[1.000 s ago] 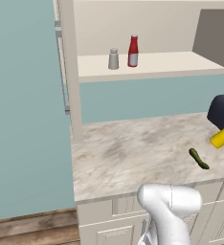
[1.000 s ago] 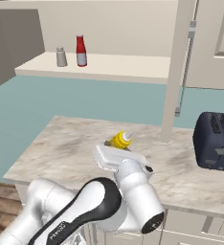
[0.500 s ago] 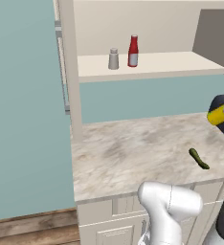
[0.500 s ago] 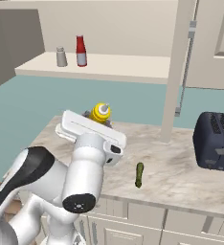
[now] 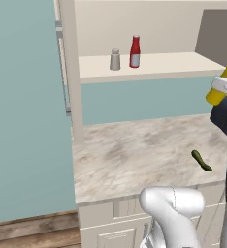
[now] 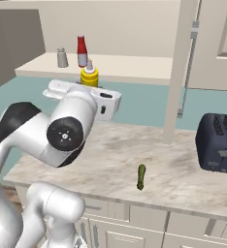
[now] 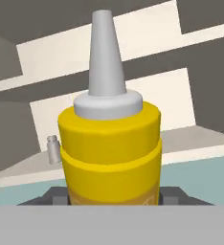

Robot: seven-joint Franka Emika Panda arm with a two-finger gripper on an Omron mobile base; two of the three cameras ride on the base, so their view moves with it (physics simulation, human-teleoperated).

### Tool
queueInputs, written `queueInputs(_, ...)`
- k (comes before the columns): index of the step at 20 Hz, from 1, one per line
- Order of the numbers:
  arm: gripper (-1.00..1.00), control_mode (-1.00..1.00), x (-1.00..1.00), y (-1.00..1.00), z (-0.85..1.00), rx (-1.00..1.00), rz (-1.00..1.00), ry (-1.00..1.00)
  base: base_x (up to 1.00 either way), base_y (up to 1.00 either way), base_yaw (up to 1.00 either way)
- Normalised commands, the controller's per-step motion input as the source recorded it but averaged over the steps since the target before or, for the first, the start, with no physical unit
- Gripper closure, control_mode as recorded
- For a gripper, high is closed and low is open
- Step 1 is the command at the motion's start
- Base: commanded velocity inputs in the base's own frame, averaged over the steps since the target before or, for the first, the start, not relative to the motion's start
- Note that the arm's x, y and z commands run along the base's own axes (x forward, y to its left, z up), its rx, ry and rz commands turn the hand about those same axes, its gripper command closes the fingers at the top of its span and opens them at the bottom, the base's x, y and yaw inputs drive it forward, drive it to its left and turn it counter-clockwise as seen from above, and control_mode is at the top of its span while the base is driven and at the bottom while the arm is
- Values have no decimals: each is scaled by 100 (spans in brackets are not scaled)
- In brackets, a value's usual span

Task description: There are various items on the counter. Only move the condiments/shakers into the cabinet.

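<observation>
The wall cabinet (image 5: pixel 149 68) presents a plain cream shelf above the teal wall. Its greyish-brown inner side wall stands at the right of the left base view and is cut off by the frame edge. A tall side post (image 5: pixel 69 72) runs from the counter upward past the top edge.

The counter (image 5: pixel 135 150), a marbled stone slab, sits over off-white panelled fronts. In the right base view the white arm covers much of the slab's left half.

A dark toaster (image 6: pixel 218 143) stands on the counter at the right; its right side is cut off by the frame edge.

The yellow squeeze bottle (image 7: pixel 109 143) is tilted and raised above the counter, short of the shelf. In the left base view most of it is visible at the right edge. In the right base view its cap and nozzle rise above the hand; the lower body is hidden behind the hand.

The gripper (image 7: pixel 111 196) is closed on the yellow squeeze bottle, which sits between the two fingers and fills the gap. The bottle's base and the finger contact faces are hidden in the hand view.

The small red bottle (image 5: pixel 135 51) and the grey shaker (image 5: pixel 115 59) stand upright on the shelf, just beside each other.

The dark green vegetable (image 5: pixel 201 160) lies flat on the counter, well apart from the shelf items. Its kind cannot be determined.
</observation>
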Motion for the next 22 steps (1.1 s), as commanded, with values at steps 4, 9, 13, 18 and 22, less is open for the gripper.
queueInputs(4,100,-100,33,46,8,-42,5,34,0,0,0)
queueInputs(9,100,-100,0,2,0,0,0,0,0,0,0)
queueInputs(13,100,-100,4,0,25,0,-1,-6,0,0,0)
queueInputs(18,100,-100,34,1,38,0,-6,-10,0,0,0)
queueInputs(22,100,-100,54,0,33,-4,-9,-15,0,0,0)
